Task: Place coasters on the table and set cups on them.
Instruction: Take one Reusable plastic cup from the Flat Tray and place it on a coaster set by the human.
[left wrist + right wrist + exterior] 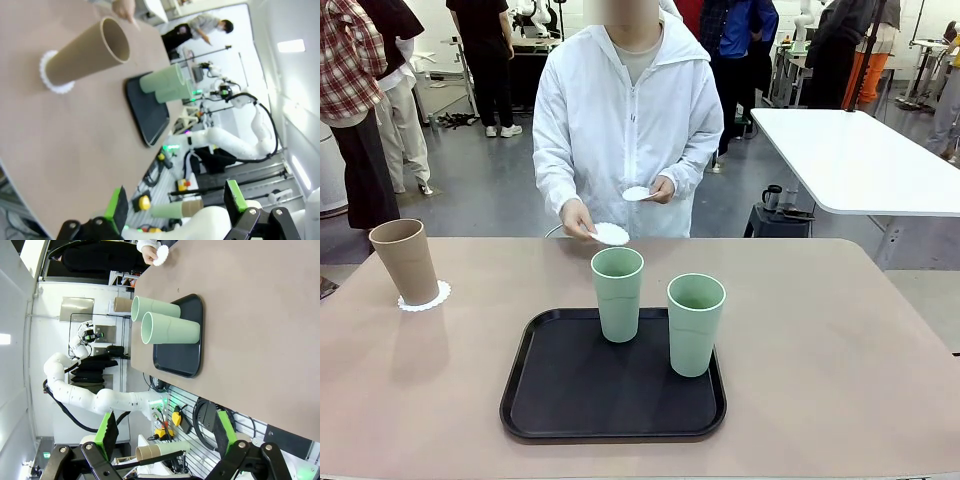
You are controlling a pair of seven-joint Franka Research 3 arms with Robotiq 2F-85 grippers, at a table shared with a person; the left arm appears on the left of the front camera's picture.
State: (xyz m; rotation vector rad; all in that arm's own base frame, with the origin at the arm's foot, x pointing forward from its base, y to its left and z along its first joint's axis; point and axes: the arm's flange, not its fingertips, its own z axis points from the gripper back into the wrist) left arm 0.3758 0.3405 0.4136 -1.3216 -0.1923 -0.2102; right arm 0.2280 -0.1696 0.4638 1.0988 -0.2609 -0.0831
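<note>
Leftmost, the tan cup (406, 260) stands upright on a lacy first coaster (424, 297) near the left edge of the table (840, 350), with bare tabletop around it. At centre, the black tray (613, 385) carries the left green cup (617, 293) and the right green cup (695, 323), upright and apart. Past the tray, at the far edge, the person's lower hand (576, 217) holds a second coaster (611, 234) just over the table. The upper hand (663, 189) holds a third coaster (637, 193). Right of the tray the tabletop lies open. The left gripper (176, 202) has its jaws spread wide, holding nothing. The right gripper (166, 430) is likewise wide and empty.
</note>
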